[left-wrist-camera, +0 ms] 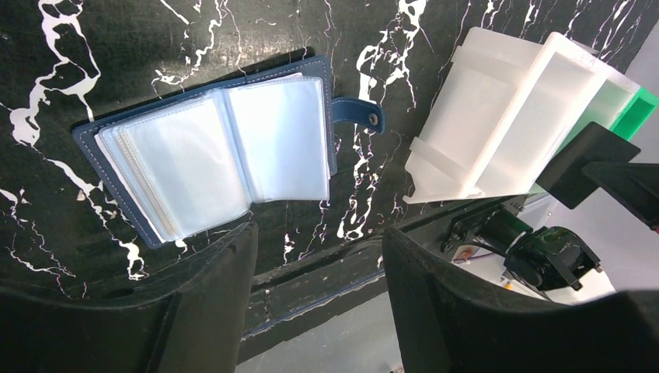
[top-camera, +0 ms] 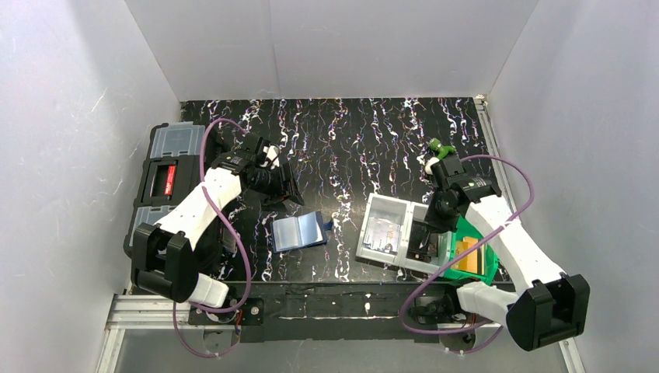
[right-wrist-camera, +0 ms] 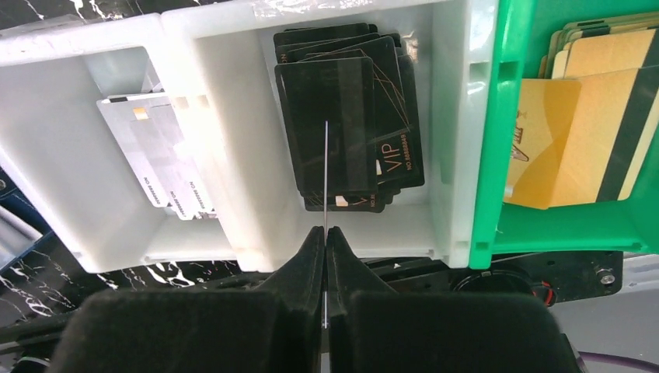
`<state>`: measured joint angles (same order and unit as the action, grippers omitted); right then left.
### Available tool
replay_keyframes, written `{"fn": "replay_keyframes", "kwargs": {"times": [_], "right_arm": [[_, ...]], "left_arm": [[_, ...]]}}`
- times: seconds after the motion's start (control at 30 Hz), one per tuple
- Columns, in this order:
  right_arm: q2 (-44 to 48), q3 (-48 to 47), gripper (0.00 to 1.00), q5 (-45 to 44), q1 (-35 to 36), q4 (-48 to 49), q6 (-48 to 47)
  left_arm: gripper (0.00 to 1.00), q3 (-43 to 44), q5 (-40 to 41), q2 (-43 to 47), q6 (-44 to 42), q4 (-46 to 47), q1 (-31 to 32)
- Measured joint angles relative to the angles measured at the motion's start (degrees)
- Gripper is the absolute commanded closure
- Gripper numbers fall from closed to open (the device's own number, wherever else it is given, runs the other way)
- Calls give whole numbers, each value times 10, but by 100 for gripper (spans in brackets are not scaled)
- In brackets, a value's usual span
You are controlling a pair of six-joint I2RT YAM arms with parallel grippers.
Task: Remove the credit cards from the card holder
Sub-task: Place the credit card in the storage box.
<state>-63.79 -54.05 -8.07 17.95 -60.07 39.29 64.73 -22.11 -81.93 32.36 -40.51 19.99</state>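
Claw [right-wrist-camera: 325,237] closed, pinching a thin card [right-wrist-camera: 325,171] seen edge-on. Straight ahead: black cards [right-wrist-camera: 350,116] stacked in a white tray [right-wrist-camera: 452,116] compartment. Ahead-left: silver cards [right-wrist-camera: 155,159]. Ahead-right: gold cards [right-wrist-camera: 591,124] in green bin [right-wrist-camera: 489,163].

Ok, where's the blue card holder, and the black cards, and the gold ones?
card holder [left-wrist-camera: 210,155], left wrist view, on its clear plastic sleeves.
black cards [right-wrist-camera: 361,116], right wrist view, on the top card's face.
gold cards [right-wrist-camera: 583,136], right wrist view, on a card's face.
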Motion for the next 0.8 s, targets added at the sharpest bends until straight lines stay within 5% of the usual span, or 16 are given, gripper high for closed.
{"fn": "replay_keyframes", "kwargs": {"times": [0.1, 0.27, 0.33, 0.63, 0.8], "right_arm": [[-22, 1, 92, 9, -3, 8, -6], [-52, 3, 47, 22, -7, 22, -11], [-54, 2, 38, 21, -9, 21, -13], [-43, -73, 32, 49, -7, 2, -17], [-93, -160, 31, 54, 93, 4, -1]], "left_arm": [[41, 0, -3, 2, 0, 2, 0], [40, -1, -7, 7, 0, 6, 0], [40, -2, -9, 11, 0, 8, 0], [40, -10, -14, 15, -4, 12, 0], [39, -21, 8, 38, -7, 2, 0]]}}
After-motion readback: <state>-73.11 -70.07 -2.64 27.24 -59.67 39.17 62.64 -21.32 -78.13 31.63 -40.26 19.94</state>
